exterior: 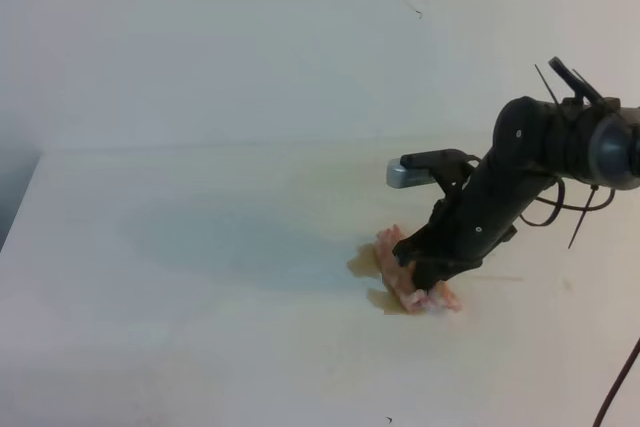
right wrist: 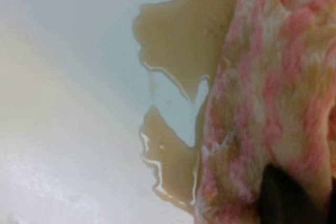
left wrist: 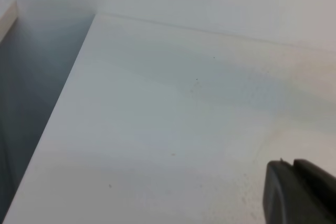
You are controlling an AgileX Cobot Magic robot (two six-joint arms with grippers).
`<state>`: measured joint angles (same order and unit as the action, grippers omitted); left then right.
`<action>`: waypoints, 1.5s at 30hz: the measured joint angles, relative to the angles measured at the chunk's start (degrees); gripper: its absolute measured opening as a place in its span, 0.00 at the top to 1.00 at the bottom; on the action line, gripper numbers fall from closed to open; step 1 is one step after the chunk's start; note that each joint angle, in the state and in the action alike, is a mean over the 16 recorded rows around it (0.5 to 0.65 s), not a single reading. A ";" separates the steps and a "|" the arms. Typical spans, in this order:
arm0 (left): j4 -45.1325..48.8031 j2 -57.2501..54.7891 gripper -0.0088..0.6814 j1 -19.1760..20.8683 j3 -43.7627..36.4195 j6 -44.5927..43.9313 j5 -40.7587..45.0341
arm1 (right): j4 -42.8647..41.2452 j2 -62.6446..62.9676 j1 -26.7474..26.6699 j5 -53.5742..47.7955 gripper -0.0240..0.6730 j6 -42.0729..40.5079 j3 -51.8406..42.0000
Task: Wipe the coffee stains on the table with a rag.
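The pinkish-salmon rag [exterior: 393, 252] lies on the white table [exterior: 200, 327], on top of the tan coffee stains [exterior: 362, 263]. My right gripper [exterior: 425, 275] reaches down from the right and is shut on the rag, pressing it to the tabletop. In the right wrist view the fuzzy rag [right wrist: 262, 93] fills the right side. The lobed stain [right wrist: 184, 30] spreads wet to its left, and one dark fingertip [right wrist: 286, 198] shows at the bottom. The left wrist view shows only a dark part of my left gripper [left wrist: 299, 192] over bare table [left wrist: 173, 119]; how its jaws stand is hidden.
The table's left edge [exterior: 20, 207] drops to a dark gap, also seen in the left wrist view [left wrist: 58, 108]. A plain white wall [exterior: 250, 37] rises behind the table. A thin cable [exterior: 620, 387] hangs at the far right.
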<state>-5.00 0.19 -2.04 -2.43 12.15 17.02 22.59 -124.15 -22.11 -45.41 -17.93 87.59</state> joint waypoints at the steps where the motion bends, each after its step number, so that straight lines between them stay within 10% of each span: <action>1: 0.00 0.00 0.99 0.00 0.00 0.00 0.00 | 0.16 0.00 -0.17 0.12 0.91 0.00 0.00; 45: 0.00 0.29 0.99 -0.01 0.00 0.00 0.00 | 0.40 -1.06 -5.75 2.00 0.91 0.29 0.34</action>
<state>-5.00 0.48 -2.05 -2.43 12.15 17.02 22.99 -125.20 -27.86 -43.41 -17.64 87.93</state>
